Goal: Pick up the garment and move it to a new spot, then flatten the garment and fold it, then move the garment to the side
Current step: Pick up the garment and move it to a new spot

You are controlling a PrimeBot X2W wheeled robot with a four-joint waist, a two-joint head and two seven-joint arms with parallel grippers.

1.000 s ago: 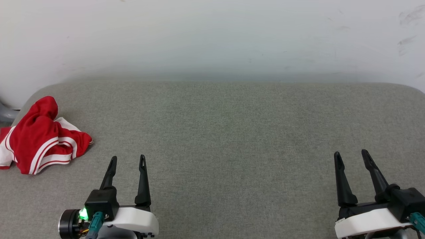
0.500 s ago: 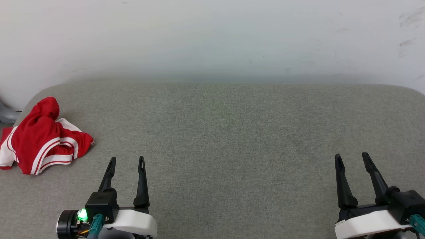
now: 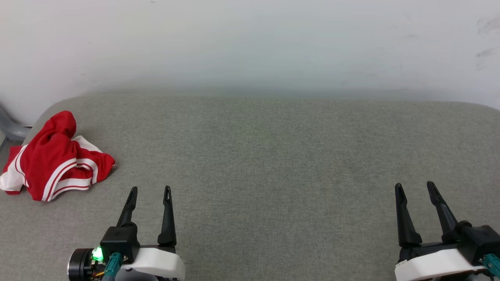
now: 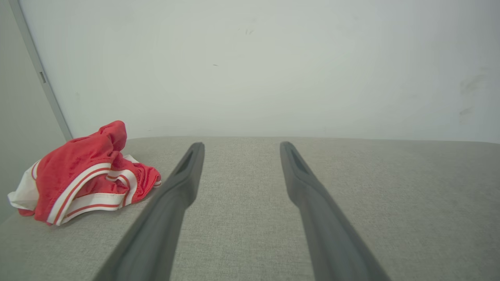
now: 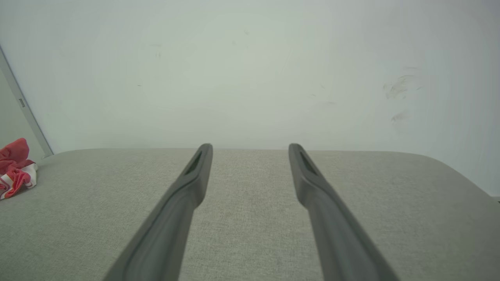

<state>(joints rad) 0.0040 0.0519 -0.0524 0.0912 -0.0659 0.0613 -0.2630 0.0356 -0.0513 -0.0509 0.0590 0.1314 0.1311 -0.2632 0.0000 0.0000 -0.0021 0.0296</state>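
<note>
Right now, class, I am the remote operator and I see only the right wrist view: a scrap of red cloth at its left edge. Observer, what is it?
Observer: It is the garment. The head view shows it as a crumpled red heap with white striped trim, near the left end of the grey fabric surface.
Operator: Which gripper is nearer to it?
Observer: The left gripper. It is open and empty and does not touch the heap, which lies ahead of it and to its left.

Grey fabric surface (image 3: 273,164) — crumpled garment (image 3: 54,166) on it
</note>
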